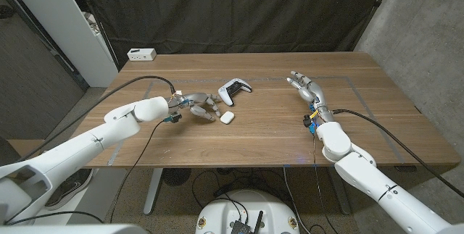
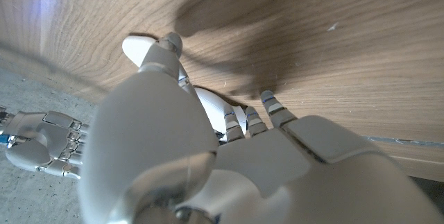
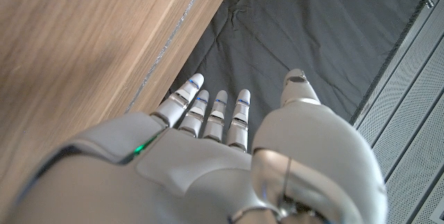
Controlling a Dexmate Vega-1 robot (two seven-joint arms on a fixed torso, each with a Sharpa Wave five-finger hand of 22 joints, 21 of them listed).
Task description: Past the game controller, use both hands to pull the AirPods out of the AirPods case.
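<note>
With the small white rounded AirPods case lying closed and unheld on the wooden table, the left hand hovers just beside it, fingers apart, the right hand waits empty, well apart, and the white-and-black game controller lies beyond.

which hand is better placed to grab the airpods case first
Left, most likely. In the head view the left hand sits just beside the AirPods case, in front of the game controller. The right hand is open and well off to the other side.
</note>
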